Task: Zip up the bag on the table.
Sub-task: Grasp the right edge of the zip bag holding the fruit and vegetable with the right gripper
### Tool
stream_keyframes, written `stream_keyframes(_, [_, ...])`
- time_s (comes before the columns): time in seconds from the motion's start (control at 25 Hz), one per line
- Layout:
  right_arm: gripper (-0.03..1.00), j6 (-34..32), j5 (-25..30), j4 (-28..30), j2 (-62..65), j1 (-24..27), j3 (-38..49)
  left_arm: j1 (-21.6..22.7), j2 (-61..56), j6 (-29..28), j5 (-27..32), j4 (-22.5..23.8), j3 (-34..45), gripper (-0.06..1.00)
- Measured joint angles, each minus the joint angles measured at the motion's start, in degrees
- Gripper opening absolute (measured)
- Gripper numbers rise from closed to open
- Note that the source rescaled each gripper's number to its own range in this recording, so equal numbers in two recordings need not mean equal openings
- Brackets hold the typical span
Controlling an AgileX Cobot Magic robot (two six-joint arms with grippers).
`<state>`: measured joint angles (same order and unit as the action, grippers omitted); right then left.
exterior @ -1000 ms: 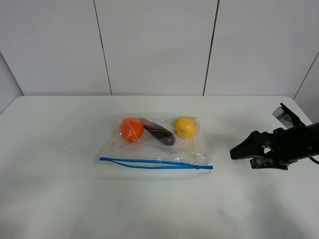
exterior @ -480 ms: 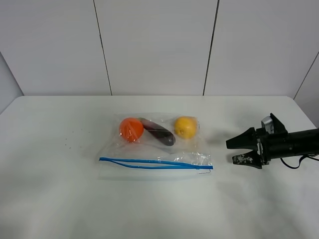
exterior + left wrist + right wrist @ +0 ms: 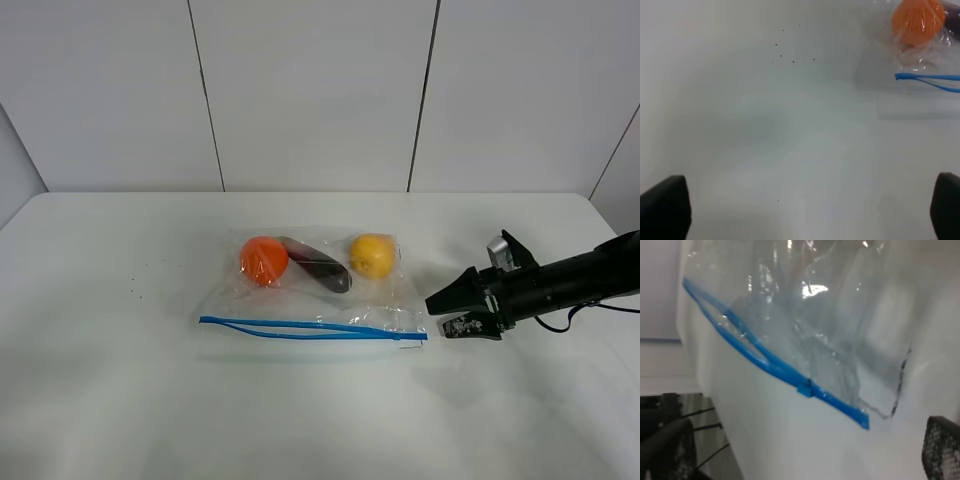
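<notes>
Exterior high view shows the bag [image 3: 310,290] lying flat near the middle of the table [image 3: 120,380], its blue zipper strip [image 3: 310,328] along the edge nearest the camera. Inside, against the far side, sit an orange fruit [image 3: 264,260], a dark purple piece [image 3: 318,266] and a yellow fruit [image 3: 372,255] in a row; the purple one touches the orange one. The strip's two blue tracks stand apart over its left and middle stretch and meet toward the right end. In the right wrist view a small blue block [image 3: 805,388] sits on the strip where the tracks join.

The right gripper [image 3: 438,316] hovers low just beside the bag's right-hand corner, pointing at the end of the strip, its jaws spread and holding nothing. In the left wrist view the left gripper [image 3: 804,210] hangs over bare table well away from the bag's left end, jaws wide apart and empty; a few dark specks [image 3: 790,55] dot the surface there.
</notes>
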<state>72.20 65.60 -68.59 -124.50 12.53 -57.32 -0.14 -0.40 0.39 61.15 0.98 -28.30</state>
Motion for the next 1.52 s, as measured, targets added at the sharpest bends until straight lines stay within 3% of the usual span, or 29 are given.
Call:
stream_keyframes(0.28, [1.00, -0.75, -3.05, -2.22, -0.07, -0.12, -0.30, 0.00, 0.00, 0.00, 0.00, 0.00, 0.00, 1.00])
stream_keyframes(0.6, [1.00, -1.06, -2.91, -6.94, -2.38, -1.58, -0.47, 0.00, 0.00, 0.00, 0.00, 0.00, 0.00, 1.00])
stream_keyframes(1.08, [1.00, -3.38, -4.48, -8.04, -2.61, -9.71, -4.36, 0.00, 0.00, 0.00, 0.00, 0.00, 0.00, 1.00])
stream_keyframes(1.52, [1.00, -6.09, -4.51, -6.49, -2.61, -10.28, -4.36, 0.00, 0.00, 0.00, 0.00, 0.00, 0.00, 1.00])
